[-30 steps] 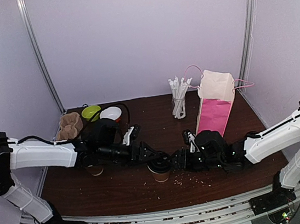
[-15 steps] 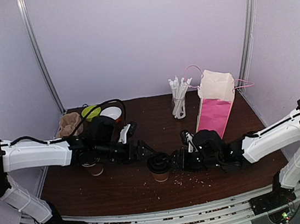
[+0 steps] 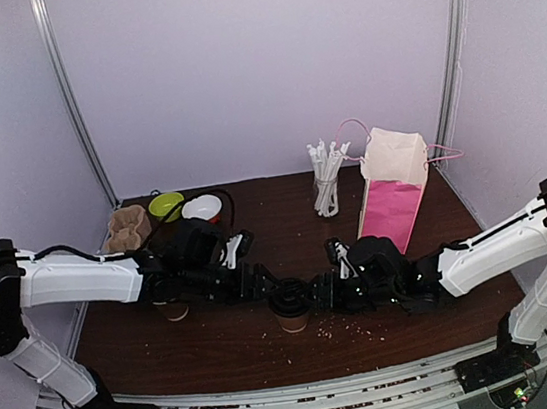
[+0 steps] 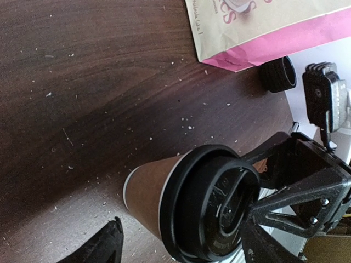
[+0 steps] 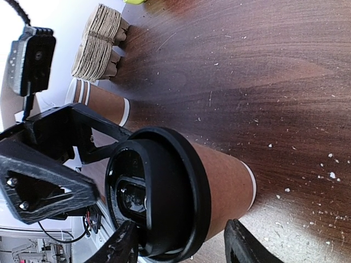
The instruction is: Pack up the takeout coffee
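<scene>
Right hand (image 5: 178,246) straddles takeout coffee (image 5: 181,189); wrist shows gap.

Takeout coffee (image 3: 290,306) centre-front on table (image 3: 222,347), bag (image 3: 393,189) behind-right, egg-carton trays (image 3: 127,229) back-left

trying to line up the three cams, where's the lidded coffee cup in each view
Top external: the takeout coffee stands low centre on the table, between the two claws.
Left wrist: lower centre, lid toward the camera, the right claw just beyond it.
Right wrist: lower centre, lid toward the camera, the left claw beyond it.
Shared landmark: the cup's black lid.
</scene>
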Motion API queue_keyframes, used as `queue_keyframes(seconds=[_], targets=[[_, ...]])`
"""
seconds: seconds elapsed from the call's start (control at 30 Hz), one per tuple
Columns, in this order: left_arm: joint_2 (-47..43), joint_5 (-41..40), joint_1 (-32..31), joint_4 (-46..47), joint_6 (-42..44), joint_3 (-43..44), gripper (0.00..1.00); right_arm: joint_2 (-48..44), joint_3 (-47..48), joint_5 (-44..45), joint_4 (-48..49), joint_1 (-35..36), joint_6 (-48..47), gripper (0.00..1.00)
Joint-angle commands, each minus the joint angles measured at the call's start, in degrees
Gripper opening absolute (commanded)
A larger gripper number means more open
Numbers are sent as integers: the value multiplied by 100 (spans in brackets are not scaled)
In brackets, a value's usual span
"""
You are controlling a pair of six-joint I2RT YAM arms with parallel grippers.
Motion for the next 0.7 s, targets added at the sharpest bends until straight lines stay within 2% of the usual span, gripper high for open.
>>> queue_keyframes(seconds=[0.0,0.33,0.67], targets=[[143,22,-10,402,82,57,73,102,116,-65,-187,-30,-35,55],[175,4,7,666,-13,-318,52,116,66,-63,-216,-27,-35,55],[280,35,29,901,-76,-601,42,178,4,-35,-257,-29,-8,54]])
